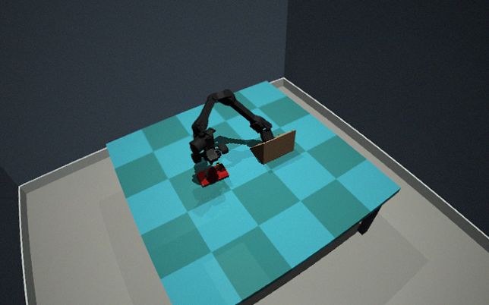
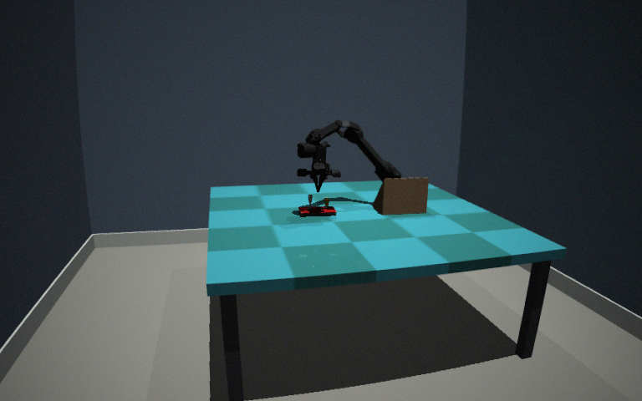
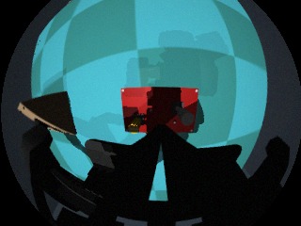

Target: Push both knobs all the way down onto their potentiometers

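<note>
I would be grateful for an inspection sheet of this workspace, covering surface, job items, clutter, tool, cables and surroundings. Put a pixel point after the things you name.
Surface: table (image 1: 276, 190) (image 2: 322, 236) with a light and dark teal checker top.
Board: red circuit board (image 1: 202, 178) (image 2: 305, 213) (image 3: 134, 99) on the table, partly in shadow.
Knobs: yellow knob (image 2: 326, 201) (image 3: 134, 124) and grey knob (image 2: 310, 197) (image 3: 186, 117) stand up from the board; the grey one's top is higher. Seating cannot be told.
Clutter: nothing seen on the board; a brown panel (image 1: 280, 146) (image 2: 405, 195) (image 3: 49, 110) stands by the arm's foot.
Tool: tool (image 2: 318, 190) (image 3: 161, 127) shut, holding nothing, above the board.
Cables: nothing seen.
Surroundings: dark walls, pale floor.
</note>
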Robot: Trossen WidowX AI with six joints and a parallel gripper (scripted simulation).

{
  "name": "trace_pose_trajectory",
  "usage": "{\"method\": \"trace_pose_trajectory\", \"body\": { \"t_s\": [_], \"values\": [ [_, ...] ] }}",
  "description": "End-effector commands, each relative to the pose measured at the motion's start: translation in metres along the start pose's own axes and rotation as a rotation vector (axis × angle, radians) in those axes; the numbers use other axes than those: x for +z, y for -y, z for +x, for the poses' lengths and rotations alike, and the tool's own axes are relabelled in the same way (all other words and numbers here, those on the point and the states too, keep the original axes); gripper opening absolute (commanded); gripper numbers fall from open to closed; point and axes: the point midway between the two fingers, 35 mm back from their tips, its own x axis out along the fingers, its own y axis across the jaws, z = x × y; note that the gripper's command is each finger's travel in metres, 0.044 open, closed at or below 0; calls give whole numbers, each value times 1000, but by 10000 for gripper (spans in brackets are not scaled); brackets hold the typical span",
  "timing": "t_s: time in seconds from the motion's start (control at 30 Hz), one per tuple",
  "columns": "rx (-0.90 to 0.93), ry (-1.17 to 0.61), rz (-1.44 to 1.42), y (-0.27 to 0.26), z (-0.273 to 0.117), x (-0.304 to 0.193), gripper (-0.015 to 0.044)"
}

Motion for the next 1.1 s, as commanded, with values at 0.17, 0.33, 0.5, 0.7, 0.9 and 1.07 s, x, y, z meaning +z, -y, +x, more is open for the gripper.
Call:
{"method": "trace_pose_trajectory", "body": {
  "t_s": [0.17, 0.33, 0.5, 0.7, 0.9, 1.07],
  "values": [
    [5, -9, -317, 7, -2, 2, 0],
    [10, -11, -490, 11, -3, 3, 0],
    [15, -12, -664, 14, -4, 4, 0],
    [22, -13, -871, 18, -5, 5, 0],
    [29, -12, -1079, 22, -7, 6, 0],
    [35, -11, -1252, 25, -7, 7, 0]
  ]
}}
